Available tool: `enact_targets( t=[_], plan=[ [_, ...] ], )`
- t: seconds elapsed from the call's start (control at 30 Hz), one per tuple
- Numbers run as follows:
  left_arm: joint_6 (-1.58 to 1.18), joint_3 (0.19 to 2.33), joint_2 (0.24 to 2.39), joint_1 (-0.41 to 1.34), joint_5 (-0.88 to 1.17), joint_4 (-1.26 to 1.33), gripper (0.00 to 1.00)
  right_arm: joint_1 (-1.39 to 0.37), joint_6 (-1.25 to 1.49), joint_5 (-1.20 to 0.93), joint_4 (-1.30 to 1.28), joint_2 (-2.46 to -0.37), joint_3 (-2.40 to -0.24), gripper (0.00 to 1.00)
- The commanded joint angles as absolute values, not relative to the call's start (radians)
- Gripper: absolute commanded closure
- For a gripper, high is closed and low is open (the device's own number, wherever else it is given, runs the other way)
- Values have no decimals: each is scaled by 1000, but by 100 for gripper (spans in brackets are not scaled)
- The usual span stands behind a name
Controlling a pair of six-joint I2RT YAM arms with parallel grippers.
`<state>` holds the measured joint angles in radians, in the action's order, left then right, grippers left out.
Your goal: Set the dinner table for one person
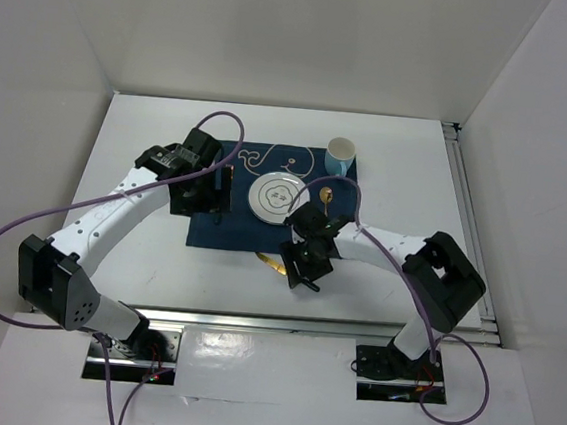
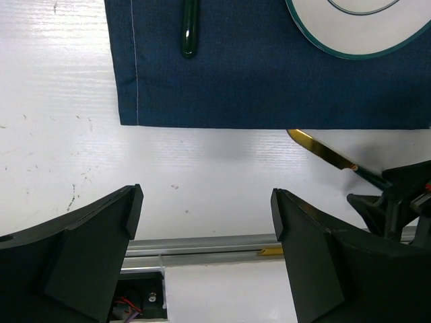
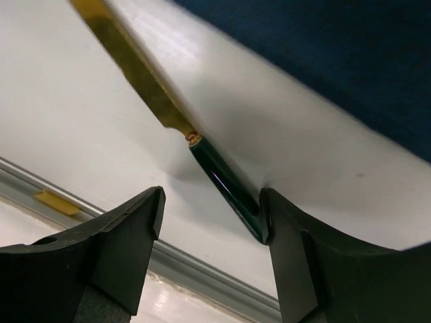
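Observation:
The white dinner table [image 1: 139,148] carries a navy whale-print placemat [image 1: 253,220] with a white plate [image 1: 275,194] on it. A blue cup [image 1: 340,156] stands at its far right corner and a gold spoon [image 1: 327,192] lies right of the plate. A knife with a gold blade [image 3: 128,60] and a dark green handle [image 3: 225,185] lies on the table just in front of the mat. My right gripper [image 3: 210,215] is open over the handle's end, which touches the right finger. My left gripper [image 2: 205,215] is open and empty over the mat's left side, near a green-handled utensil [image 2: 190,30].
Silver rails run along the table's near edge [image 2: 202,245] and right edge [image 1: 474,221]. White walls close in the back and sides. In the left wrist view the knife blade [image 2: 323,151] and the right gripper [image 2: 397,198] show at the right.

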<state>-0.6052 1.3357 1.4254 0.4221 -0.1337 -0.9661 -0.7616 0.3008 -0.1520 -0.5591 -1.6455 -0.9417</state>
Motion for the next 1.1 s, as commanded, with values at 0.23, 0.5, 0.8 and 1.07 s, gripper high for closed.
enact_targets(
  t=[0.23,0.5,0.8,1.07],
  plan=[
    [-592,1390,1427,417,-124,-974,4,-913,318,-14,-592,-1684,-965,76],
    [-611,1399,1417,417,-124,-983,4,-943,249,-74,-744,-1545,-1090,100],
    [-656,1440,1427,417,-133,-983,4,-852,275,67,-868,-1439,-1163,100],
    [-676,1440,1427,408,-114,-963,4,-617,385,140,-684,-1397,-1106,100]
  ],
)
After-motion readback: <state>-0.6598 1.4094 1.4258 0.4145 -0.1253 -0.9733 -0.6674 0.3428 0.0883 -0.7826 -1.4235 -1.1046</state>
